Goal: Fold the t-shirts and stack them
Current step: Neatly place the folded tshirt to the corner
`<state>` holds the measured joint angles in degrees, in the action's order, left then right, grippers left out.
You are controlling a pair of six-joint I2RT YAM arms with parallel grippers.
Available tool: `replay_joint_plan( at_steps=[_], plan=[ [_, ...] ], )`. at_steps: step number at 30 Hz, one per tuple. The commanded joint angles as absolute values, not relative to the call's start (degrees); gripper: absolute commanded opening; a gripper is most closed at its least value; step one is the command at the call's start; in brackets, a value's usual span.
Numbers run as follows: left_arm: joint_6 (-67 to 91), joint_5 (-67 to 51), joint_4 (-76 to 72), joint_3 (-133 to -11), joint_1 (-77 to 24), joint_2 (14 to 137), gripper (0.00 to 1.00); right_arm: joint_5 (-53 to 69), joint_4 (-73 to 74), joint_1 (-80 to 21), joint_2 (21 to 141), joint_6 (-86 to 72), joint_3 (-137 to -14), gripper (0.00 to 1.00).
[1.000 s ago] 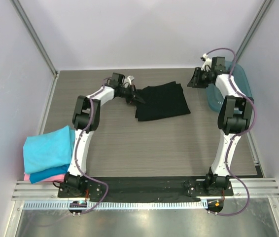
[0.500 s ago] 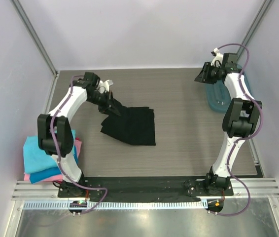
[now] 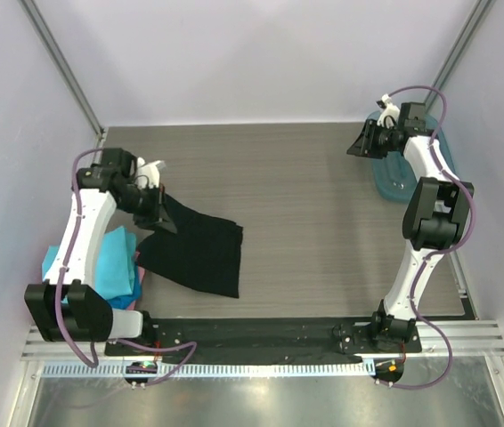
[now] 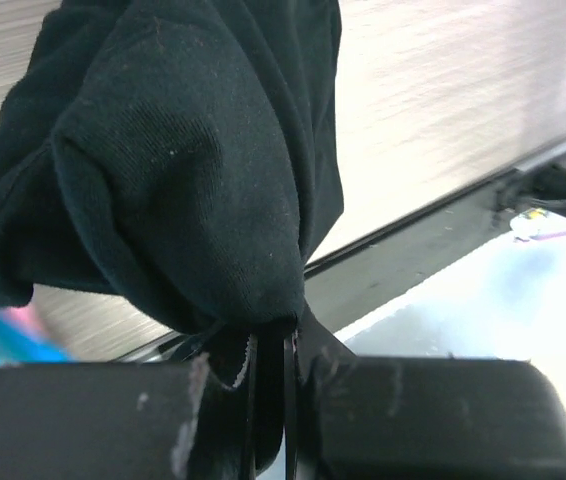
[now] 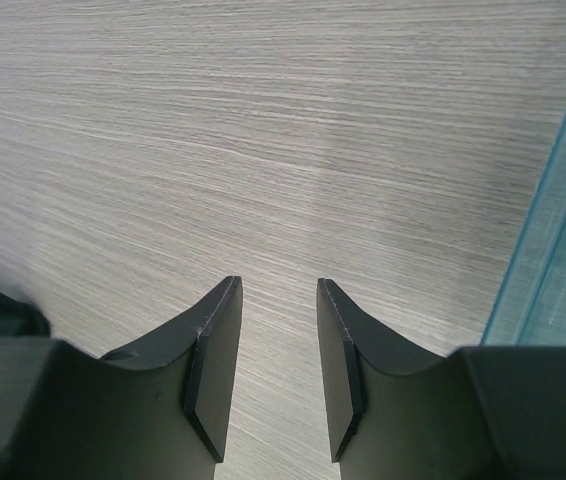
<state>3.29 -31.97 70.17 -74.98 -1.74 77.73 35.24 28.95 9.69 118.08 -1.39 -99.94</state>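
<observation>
- Left hand (image 3: 158, 216), near the folded turquoise t-shirt (image 3: 114, 262) at the left edge of the worktop (image 3: 323, 240); clenched tight on a bunched edge of the black t-shirt (image 3: 200, 258).
- Black cloth hanging from that grip, lower part spread flat on the worktop, its left side touching or perhaps overlapping the turquoise one.
- Right hand (image 3: 359, 142), far back on the right, released: jaws parted over bare worktop, grasping nothing.
- Just right of it, teal tray (image 3: 393, 182) lying on the worktop.
</observation>
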Motion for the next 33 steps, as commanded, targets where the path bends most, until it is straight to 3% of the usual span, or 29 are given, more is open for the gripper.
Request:
replay_joint_plan(
  at_steps=[1, 14, 33],
  plan=[
    [-3.9, -28.8, 76.9, -79.3, 2.3, 74.9, 0.00, 37.7, 26.6, 9.5, 114.2, -1.0, -100.6, 0.41],
    [-16.3, -18.3, 95.4, -98.5, 6.4, 72.3, 0.00, 39.5, 26.5, 8.7, 118.3, -1.8, -105.4, 0.41],
    [-24.9, -8.9, 95.5, -92.0, 6.4, 61.3, 0.00, 40.6, 25.7, 8.0, 120.7, -1.6, -106.7, 0.40]
  ],
)
